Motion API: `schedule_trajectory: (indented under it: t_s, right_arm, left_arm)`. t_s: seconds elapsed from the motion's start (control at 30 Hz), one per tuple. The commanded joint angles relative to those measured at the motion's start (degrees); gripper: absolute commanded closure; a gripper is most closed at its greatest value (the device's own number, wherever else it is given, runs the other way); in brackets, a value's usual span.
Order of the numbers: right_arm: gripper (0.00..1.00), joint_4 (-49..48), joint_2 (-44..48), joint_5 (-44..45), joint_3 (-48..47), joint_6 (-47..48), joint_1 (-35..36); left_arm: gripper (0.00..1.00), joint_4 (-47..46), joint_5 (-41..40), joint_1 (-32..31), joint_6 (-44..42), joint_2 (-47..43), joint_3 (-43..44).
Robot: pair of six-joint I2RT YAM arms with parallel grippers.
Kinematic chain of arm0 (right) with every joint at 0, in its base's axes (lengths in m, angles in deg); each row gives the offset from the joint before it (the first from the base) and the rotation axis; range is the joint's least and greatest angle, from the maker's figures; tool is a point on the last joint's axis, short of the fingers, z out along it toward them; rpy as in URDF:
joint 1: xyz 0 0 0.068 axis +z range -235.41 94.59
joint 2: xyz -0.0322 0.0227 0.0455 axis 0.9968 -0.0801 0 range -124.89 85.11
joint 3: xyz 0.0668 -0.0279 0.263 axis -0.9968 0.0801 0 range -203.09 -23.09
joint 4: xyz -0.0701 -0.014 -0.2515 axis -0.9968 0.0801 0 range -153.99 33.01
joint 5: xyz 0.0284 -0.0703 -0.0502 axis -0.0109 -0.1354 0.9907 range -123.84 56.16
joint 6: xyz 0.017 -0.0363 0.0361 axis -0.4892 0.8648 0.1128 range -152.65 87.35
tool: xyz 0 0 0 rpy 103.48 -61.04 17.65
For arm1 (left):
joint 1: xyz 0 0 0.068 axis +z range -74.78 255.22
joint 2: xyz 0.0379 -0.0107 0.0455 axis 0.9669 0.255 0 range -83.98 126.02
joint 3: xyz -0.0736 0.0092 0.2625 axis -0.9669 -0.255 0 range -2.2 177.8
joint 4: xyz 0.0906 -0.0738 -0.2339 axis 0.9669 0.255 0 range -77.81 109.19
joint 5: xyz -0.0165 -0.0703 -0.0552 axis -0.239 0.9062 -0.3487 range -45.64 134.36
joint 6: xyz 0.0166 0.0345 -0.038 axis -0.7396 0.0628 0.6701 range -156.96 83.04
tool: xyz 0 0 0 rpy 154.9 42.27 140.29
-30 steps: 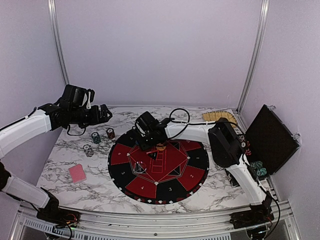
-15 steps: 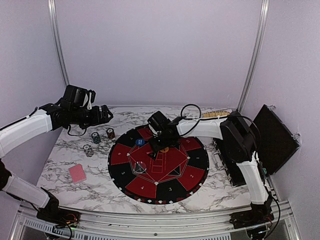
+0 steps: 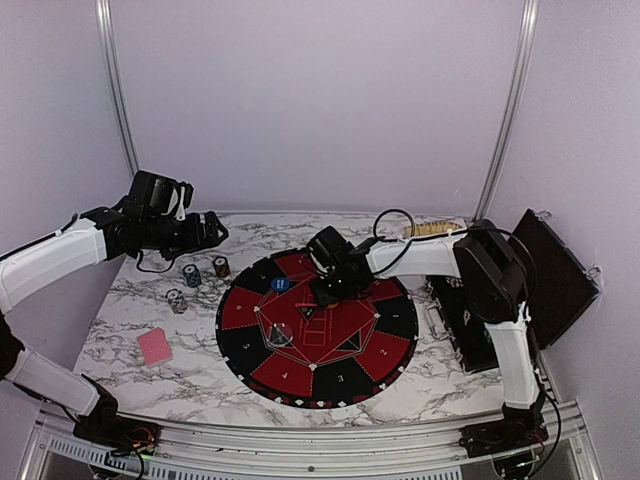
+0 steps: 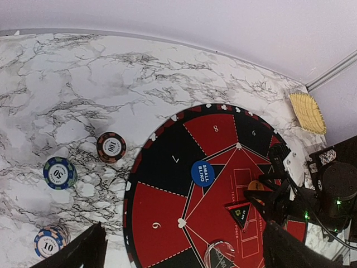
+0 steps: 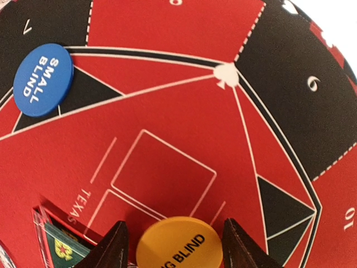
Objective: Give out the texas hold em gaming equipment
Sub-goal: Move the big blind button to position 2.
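I see short upright stacks of red-black chips [image 3: 221, 266], teal chips [image 3: 191, 275] and blue-white chips [image 3: 177, 300] at 10 o'clock off the mat [image 3: 340, 380]. A pink card [image 3: 155, 346] lies flat at 9. On the mat, the blue button [image 3: 280, 284] lies at 11, the orange button [image 5: 179, 245] near 12 and the clear button [image 3: 281, 335] toward 9.

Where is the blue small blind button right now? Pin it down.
In the top view, the blue small blind button lies on the round mat, in its far-left part, left of the right gripper.

mat [image 3: 300, 372]: mid table
blue button [image 3: 280, 284]: on mat, far left
chips [image 3: 191, 274]: left of mat
card [image 3: 155, 346]: near left of mat
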Motion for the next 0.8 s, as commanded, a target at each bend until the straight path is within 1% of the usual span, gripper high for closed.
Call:
schedule_trajectory:
  t_s: [0.0,0.17,0.37,0.47,0.53,0.6,0.67,0.77]
  right_arm:
    - [0.46,1.1,2.5,0.6,3.4,-1.1,-0.6]
    - [0.54,-0.4,4.1,-0.7,7.3,-1.7,-0.6]
    - [0.57,-1.0,5.9,-1.8,10.5,-2.3,-0.6]
    - [0.56,-2.4,7.6,-2.6,13.3,-2.6,-0.6]
    - [0.54,-2.5,8.0,-2.7,13.5,-2.5,-0.6]
    - [0.51,-1.8,8.0,-2.3,12.5,-2.3,-0.7]
    - [0.5,-1.6,7.8,-1.5,11.5,-1.9,-0.6]
    - [0.44,-1.3,6.6,-0.8,9.5,-1.2,-0.7]
  left_arm:
    - [0.01,0.3,0.6,0.3,0.2,0.7,1.9]
    - [0.01,0.0,0.7,0.2,0.5,1.0,1.9]
    - [0.01,-0.4,1.4,0.3,0.6,1.6,2.2]
    - [0.01,-0.5,1.5,0.3,0.7,1.6,2.2]
    - [0.01,-0.5,1.6,0.2,0.7,1.7,2.2]
    - [0.01,-0.6,1.5,0.2,0.7,1.6,2.3]
    - [0.01,-0.6,1.6,0.2,0.7,1.6,2.2]
    - [0.01,-0.6,1.4,0.3,0.6,1.4,2.1]
